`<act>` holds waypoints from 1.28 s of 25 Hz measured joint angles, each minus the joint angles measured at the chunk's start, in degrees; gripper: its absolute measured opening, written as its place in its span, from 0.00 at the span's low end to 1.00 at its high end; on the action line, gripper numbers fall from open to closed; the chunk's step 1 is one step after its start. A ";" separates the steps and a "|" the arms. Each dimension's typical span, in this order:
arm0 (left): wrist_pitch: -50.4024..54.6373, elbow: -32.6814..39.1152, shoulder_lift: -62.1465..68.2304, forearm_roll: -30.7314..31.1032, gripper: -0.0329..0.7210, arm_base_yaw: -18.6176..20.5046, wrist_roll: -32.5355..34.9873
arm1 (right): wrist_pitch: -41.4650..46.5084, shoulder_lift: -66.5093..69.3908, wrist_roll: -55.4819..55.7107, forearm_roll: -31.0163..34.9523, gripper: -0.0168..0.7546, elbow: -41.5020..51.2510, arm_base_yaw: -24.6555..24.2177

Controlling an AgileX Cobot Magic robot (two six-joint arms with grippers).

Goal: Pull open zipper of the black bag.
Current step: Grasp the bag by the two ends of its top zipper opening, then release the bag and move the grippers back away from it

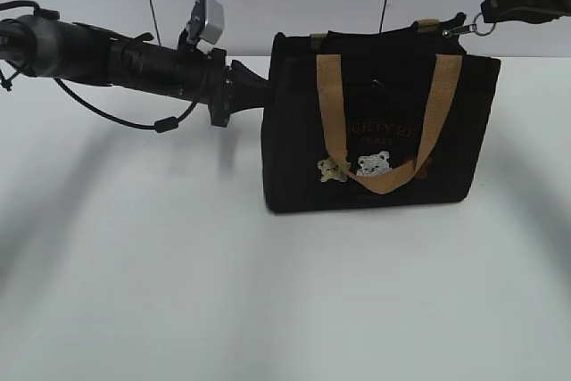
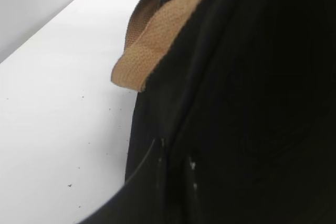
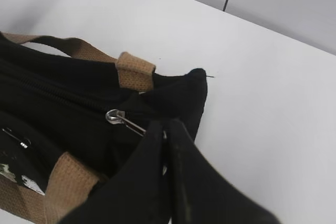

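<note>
I see one black bag [image 1: 379,131] standing on the white table [image 1: 178,292], toward the back edge and a little right of the middle. It has two tan straps; the front strap [image 1: 332,104] hangs down over the brown letters. I count three small bear patches [image 1: 376,164] on the front, and the middle one is white. There is one zipper [image 3: 124,120], a little silver pull, at the right end of the bag's top, and another on the front.

I have two claws. My left claw [image 1: 259,86] is pushed against the left side of the bag near the top. It is almost closed. In my left wrist view the black cloth fills the middle and right, so I cannot tell if I pinch the cloth or only press on it.

My right claw [image 3: 165,132] is clenched tight. Its two black fingers meet on the thin end of the zipper pull, at the bag's top right corner. In the view from the front, a small silver ring [image 1: 483,27] hangs just under this claw.
</note>
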 joint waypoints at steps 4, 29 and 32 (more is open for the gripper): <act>0.00 0.00 0.00 0.00 0.06 0.00 0.00 | 0.04 -0.05 0.11 -0.19 0.00 0.00 0.00; -8.20 0.00 -8.77 17.94 0.36 0.17 -36.78 | 6.77 -5.79 -3.15 5.21 0.77 0.00 -0.06; -8.25 0.00 -10.92 22.05 0.36 0.24 -42.10 | 8.53 -6.90 -3.32 5.21 0.77 0.00 -0.06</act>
